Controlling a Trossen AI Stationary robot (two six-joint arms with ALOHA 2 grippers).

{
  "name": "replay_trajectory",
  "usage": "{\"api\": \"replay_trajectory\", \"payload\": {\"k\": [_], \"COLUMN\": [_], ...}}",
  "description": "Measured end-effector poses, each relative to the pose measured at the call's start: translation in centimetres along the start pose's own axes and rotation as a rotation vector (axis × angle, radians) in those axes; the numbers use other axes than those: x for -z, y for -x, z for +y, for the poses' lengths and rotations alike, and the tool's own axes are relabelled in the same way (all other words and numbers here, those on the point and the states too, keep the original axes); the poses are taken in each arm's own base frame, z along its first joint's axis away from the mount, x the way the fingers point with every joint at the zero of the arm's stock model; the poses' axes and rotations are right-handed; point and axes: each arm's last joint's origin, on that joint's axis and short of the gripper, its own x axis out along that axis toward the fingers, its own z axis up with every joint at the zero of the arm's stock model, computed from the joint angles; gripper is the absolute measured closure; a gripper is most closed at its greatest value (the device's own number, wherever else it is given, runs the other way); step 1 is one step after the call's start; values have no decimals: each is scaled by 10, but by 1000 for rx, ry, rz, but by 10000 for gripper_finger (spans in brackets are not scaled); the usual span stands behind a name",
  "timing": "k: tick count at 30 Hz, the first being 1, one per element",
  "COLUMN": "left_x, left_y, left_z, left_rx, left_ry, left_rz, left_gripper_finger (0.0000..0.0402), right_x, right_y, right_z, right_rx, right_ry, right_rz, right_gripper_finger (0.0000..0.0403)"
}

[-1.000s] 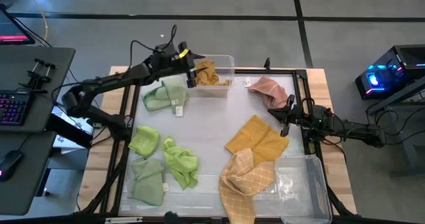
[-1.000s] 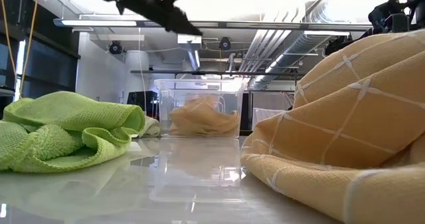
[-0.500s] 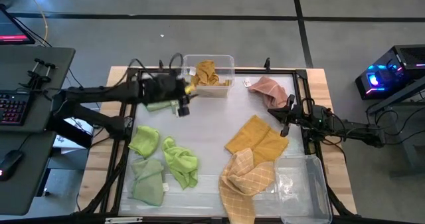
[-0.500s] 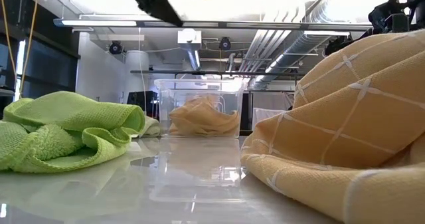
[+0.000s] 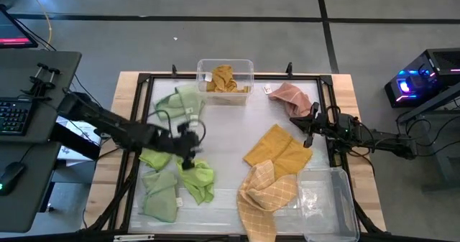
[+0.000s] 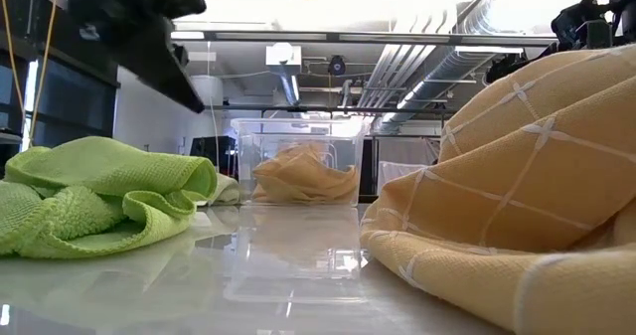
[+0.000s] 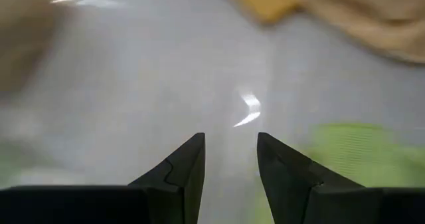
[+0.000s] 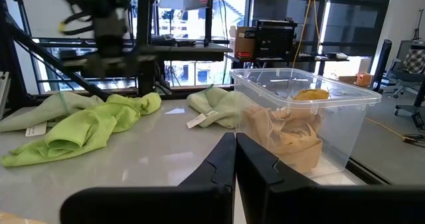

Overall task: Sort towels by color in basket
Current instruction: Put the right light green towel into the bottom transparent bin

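Since the earlier frame, the left gripper [image 5: 188, 147] has swung from the clear bin [image 5: 248, 68], which holds one mustard towel [image 5: 223, 78], to above the green towels [image 5: 195, 179], jaws parted and empty (presumably selecting the next piece). The right gripper [image 5: 310, 121] waits closed beside the pink towel [image 5: 291, 96].

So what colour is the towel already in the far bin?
Mustard yellow towel, clearest in the high view.

Light green towels [image 5: 177, 176] lie on a glossy white counter [image 5: 230, 131] framed in pale wood. A pale orange towel carries a faint white check. One towel [image 5: 291, 96] is salmon pink. A clear plastic bin [image 5: 226, 67] holds mustard cloth [image 5: 223, 79]. Both arms are black.
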Motion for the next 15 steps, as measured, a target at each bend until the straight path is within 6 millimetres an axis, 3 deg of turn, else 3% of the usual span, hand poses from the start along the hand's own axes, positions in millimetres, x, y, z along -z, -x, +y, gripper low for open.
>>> {"api": "replay_trajectory", "payload": {"k": [7,15], "left_x": [34,61], "left_y": [-13,-46], "left_z": [-37,-54], "left_rx": [175,151], "left_ry": [-144,-68], "left_rz": [-4,130], "left_gripper_finger": [279,246], "right_x": [0,0], "right_y": [0,0], "right_z": [0,0], "right_rx": [0,0], "right_ry": [0,0], "right_rz": [-1,-1], "right_gripper_finger": [401,401]}}
